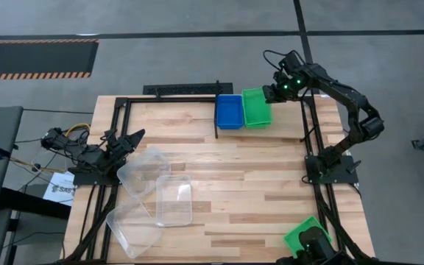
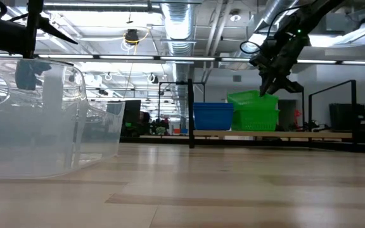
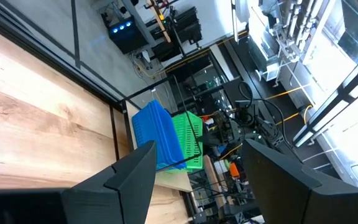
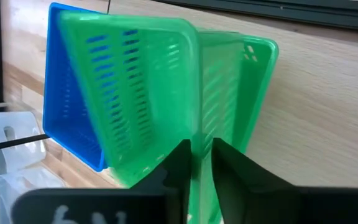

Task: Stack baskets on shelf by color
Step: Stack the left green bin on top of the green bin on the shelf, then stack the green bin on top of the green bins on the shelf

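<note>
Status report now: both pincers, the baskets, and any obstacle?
Right pincer over the green slatted plastic basket on the light-wood shelf, fingers astride its rim. Left pincer open, waiting beside three clear plastic baskets. Blue plastic basket adjacent. No obstacle seen.

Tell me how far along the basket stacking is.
Done: blue baskets sit on the shelf. In hand: the right gripper is at the rim of the green stack beside them. Left: a green basket and three clear baskets on the table; left gripper waits open.

blue basket (image 1: pixel 229 111), green basket (image 1: pixel 256 107), clear baskets (image 1: pixel 174 199)
</note>
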Controlling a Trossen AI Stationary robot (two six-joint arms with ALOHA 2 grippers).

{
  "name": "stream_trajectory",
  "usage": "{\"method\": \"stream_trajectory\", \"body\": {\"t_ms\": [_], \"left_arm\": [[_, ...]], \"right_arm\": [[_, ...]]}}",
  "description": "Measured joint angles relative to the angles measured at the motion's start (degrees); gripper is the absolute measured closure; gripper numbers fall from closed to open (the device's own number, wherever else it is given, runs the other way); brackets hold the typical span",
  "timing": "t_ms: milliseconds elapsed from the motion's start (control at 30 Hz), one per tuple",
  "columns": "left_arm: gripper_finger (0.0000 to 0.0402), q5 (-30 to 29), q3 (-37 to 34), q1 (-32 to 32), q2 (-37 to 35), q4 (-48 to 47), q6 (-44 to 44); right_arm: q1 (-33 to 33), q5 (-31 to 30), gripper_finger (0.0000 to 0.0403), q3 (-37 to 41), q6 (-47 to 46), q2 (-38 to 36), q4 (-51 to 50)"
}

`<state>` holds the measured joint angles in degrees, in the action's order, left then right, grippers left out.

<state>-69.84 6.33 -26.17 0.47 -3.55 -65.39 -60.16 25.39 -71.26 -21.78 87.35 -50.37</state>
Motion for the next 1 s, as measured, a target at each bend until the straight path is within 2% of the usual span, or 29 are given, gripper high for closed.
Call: {"method": "stream_trajectory", "body": {"t_ms": [267,433,533,667,767,833,1000], "left_arm": [[0.0178,0.0,0.0,0.0,0.0,0.0,-0.4],[0.0178,0.0,0.0,0.0,0.0,0.0,-1.4],[0.0178,0.0,0.0,0.0,0.0,0.0,-1.4],[0.0178,0.0,0.0,0.0,0.0,0.0,-1.5],[0.0178,0.2,0.0,0.0,0.0,0.0,-1.1],[0.0178,0.4,0.0,0.0,0.0,-0.2,-1.1],[0.0178,0.4,0.0,0.0,0.0,-1.7,-1.8]], "right_arm": [[0.0,0.0,0.0243,0.0,0.3,0.0,-0.1],[-0.7,0.1,0.0215,-2.6,1.3,-0.2,-2.5],[-1.2,0.1,0.0207,-6.4,2.2,-0.8,-6.9],[1.0,0.0,0.0208,-10.8,3.2,-2.9,-18.4],[7.3,-0.9,0.0212,-11.0,3.7,-6.7,-28.0],[14.2,-4.5,0.0214,-11.0,2.1,-9.9,-33.3],[38.0,-14.2,0.0217,-11.0,-15.1,-17.9,-37.9]]}}
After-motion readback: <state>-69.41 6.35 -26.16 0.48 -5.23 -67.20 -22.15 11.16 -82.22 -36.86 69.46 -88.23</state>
